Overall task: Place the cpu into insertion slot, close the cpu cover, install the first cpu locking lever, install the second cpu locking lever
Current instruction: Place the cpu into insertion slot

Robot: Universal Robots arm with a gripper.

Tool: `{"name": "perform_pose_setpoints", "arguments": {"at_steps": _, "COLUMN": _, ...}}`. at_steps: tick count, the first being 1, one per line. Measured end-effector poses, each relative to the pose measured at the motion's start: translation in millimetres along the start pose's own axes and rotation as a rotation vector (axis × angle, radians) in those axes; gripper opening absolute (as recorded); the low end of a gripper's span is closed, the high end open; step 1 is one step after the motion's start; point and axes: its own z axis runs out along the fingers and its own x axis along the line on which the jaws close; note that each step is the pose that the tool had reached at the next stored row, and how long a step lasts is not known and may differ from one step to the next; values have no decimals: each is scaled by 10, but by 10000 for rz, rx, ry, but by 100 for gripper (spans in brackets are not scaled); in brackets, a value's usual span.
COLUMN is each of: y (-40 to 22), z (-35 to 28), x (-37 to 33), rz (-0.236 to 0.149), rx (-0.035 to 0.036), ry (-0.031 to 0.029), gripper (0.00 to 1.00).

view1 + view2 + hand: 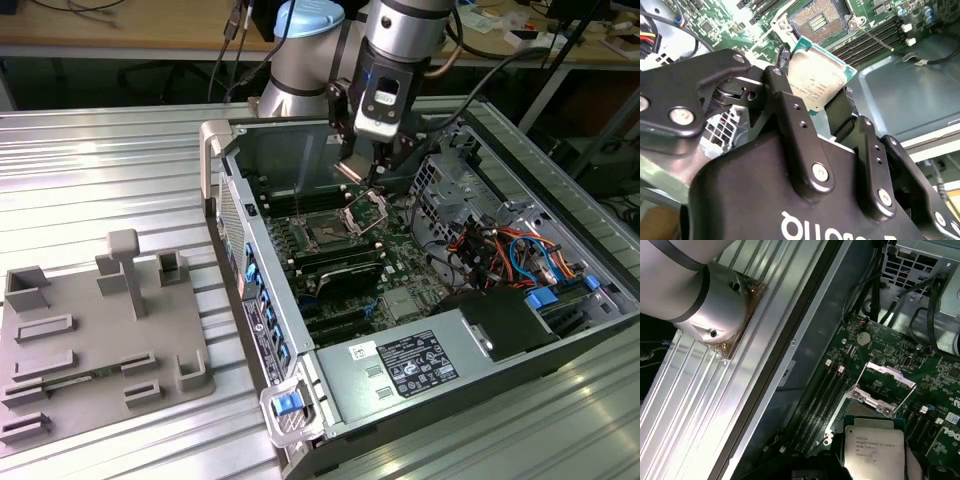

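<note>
While the cpu (816,75) is clamped by two opposite edges between the black fingers (790,112) of the gripper (811,89), it is held in the air above the green motherboard (400,270), with its dull silver top turned towards the second wrist view. It is not seated. The insertion slot (815,20) is seen just beyond it on the board, and the slot's contact field is exposed inside the silver surround. In the first wrist view the near part of the slot is hidden by the chip.

The cpu cover (888,371) is swung up on its hinge and stands tilted away from the slot. Two thin wire locking levers (859,376) are raised beside it, one at each side. Long black memory slots (340,262) are ranged along two opposite sides of the socket.

The motherboard is carried inside an open computer case (255,290), which is laid on its side on the ribbed metal bench (110,170). In the exterior view the arm is seen reaching down into the case from its far edge, with the gripper above the socket. A power supply (420,355) is fitted at the near end of the case. Red, orange and blue cables (500,245) are bundled along the side towards the exterior view's right. A grey moulded fixture tray (90,350) is set on the bench close beside the case, towards the near corner at the exterior view's left.
</note>
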Motion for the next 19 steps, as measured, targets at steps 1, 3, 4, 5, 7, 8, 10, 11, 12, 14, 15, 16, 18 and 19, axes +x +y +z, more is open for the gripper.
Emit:
{"name": "perform_pose_setpoints", "arguments": {"at_steps": 1, "y": -1, "z": 7, "x": 0, "rz": 254, "rx": -5, "ry": -21, "gripper": 55}}
{"name": "perform_pose_setpoints", "arguments": {"at_steps": 3, "y": -1, "z": 14, "x": 0, "rz": 508, "rx": -10, "ry": -43, "gripper": 55}}
{"name": "perform_pose_setpoints", "arguments": {"at_steps": 4, "y": -2, "z": 22, "x": 0, "rz": 773, "rx": -15, "ry": -65, "gripper": 55}}
{"name": "perform_pose_setpoints", "arguments": {"at_steps": 5, "y": -2, "z": 27, "x": 0, "rz": 977, "rx": -18, "ry": -83, "gripper": 55}}
{"name": "perform_pose_setpoints", "arguments": {"at_steps": 7, "y": -3, "z": 35, "x": -1, "rz": 1313, "rx": -24, "ry": -111, "gripper": 55}}
{"name": "perform_pose_setpoints", "arguments": {"at_steps": 8, "y": -4, "z": 36, "x": 0, "rz": 1405, "rx": -26, "ry": -120, "gripper": 55}}
{"name": "perform_pose_setpoints", "arguments": {"at_steps": 10, "y": -4, "z": 38, "x": -1, "rz": 1510, "rx": -28, "ry": -128, "gripper": 55}}
{"name": "perform_pose_setpoints", "arguments": {"at_steps": 11, "y": -4, "z": 38, "x": 0, "rz": 1511, "rx": -29, "ry": -128, "gripper": 55}}
{"name": "perform_pose_setpoints", "arguments": {"at_steps": 12, "y": -4, "z": 38, "x": 0, "rz": 1513, "rx": -29, "ry": -128, "gripper": 55}}
{"name": "perform_pose_setpoints", "arguments": {"at_steps": 14, "y": -4, "z": 38, "x": 0, "rz": 1516, "rx": -29, "ry": -129, "gripper": 55}}
{"name": "perform_pose_setpoints", "arguments": {"at_steps": 15, "y": -4, "z": 38, "x": 0, "rz": 1518, "rx": -28, "ry": -129, "gripper": 55}}
{"name": "perform_pose_setpoints", "arguments": {"at_steps": 16, "y": -4, "z": 39, "x": 0, "rz": 1559, "rx": -30, "ry": -133, "gripper": 55}}
{"name": "perform_pose_setpoints", "arguments": {"at_steps": 18, "y": -5, "z": 41, "x": 0, "rz": 1750, "rx": -34, "ry": -148, "gripper": 55}}
{"name": "perform_pose_setpoints", "arguments": {"at_steps": 19, "y": -5, "z": 42, "x": 0, "rz": 1952, "rx": -37, "ry": -165, "gripper": 55}}
